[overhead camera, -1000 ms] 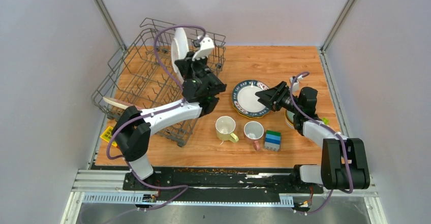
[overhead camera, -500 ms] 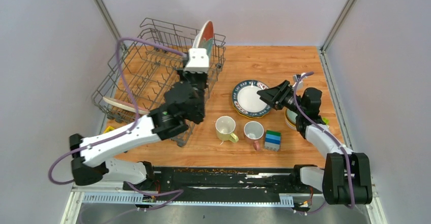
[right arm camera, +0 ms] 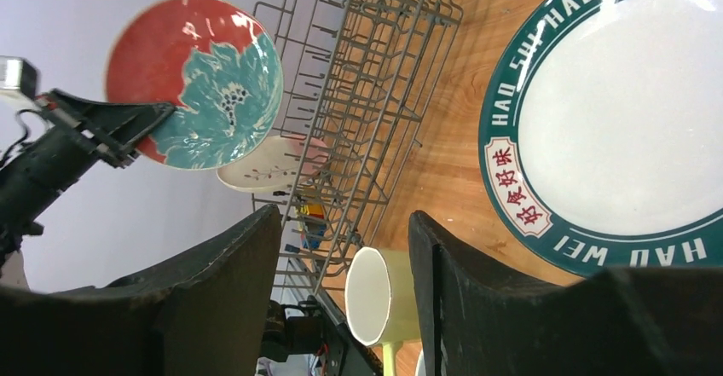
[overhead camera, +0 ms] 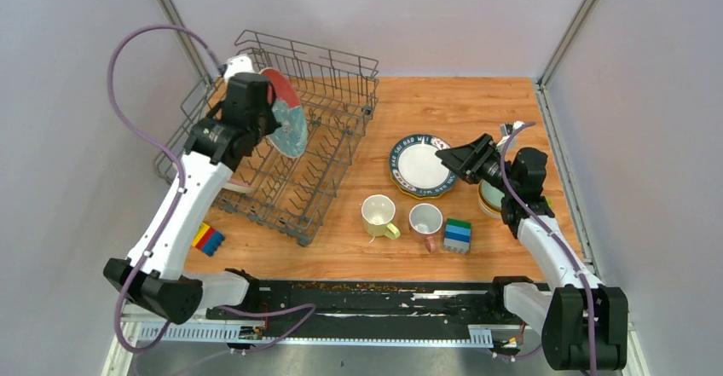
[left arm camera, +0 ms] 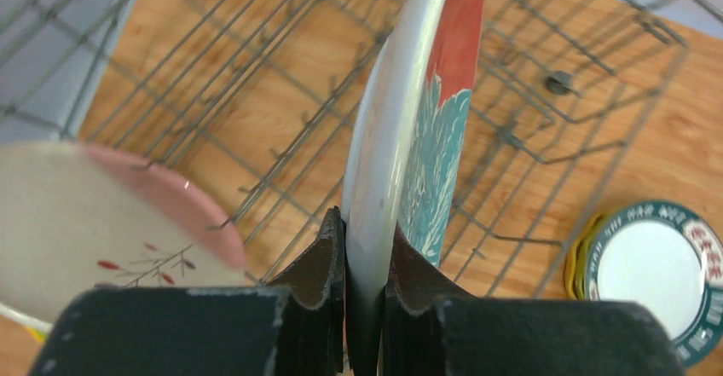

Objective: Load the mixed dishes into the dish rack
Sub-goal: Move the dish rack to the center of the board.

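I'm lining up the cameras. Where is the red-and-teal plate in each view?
Top external: red-and-teal plate upper left, over the rack.
Left wrist: centre, edge-on, clamped in the left end effector.
Right wrist: upper left, face-on.
Shared landmark: the green-rimmed plate, in all three.

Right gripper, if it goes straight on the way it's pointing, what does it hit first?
Most likely the dish rack side wires, after passing over bare table beside the green-rimmed plate. Depth is unclear, so it might touch the table first.
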Motion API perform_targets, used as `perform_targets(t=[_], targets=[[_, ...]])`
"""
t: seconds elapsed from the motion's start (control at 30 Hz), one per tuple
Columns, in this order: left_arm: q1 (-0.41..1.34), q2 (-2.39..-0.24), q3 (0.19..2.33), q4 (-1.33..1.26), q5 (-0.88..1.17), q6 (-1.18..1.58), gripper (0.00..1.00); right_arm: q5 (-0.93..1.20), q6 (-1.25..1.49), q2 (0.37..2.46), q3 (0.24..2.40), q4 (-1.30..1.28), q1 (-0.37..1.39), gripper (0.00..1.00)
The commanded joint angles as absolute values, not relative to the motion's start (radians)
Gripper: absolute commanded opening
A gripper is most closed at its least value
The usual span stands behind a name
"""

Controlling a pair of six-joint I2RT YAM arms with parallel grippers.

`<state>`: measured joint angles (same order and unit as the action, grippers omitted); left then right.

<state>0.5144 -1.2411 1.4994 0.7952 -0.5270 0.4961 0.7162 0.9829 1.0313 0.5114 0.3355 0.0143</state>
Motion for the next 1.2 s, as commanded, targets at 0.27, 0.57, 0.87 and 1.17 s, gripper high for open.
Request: perform_targets(t=[0.27,0.57,0.87,1.17], targets=[[0.097,-1.326,1.655,0.968,-0.315,0.926,0.00,0.707,0.912,1.109,0.757,0.218,0.011,0.56],[0.072,-1.486,1.944,1.402,-0.486,0.971,0.00,0.713,0.869,1.218,0.874,0.179,0.011,0.56],[0.046,-1.622,2.094,1.597,-0.439,0.987,0.00,0.775,0.865,1.314,0.955,0.182,0.011,0.56],[0.006,-1.628,2.079,1.661,-0.452,1.025,0.00,0.781,0.858,1.346,0.971,0.188,0.011,0.56]])
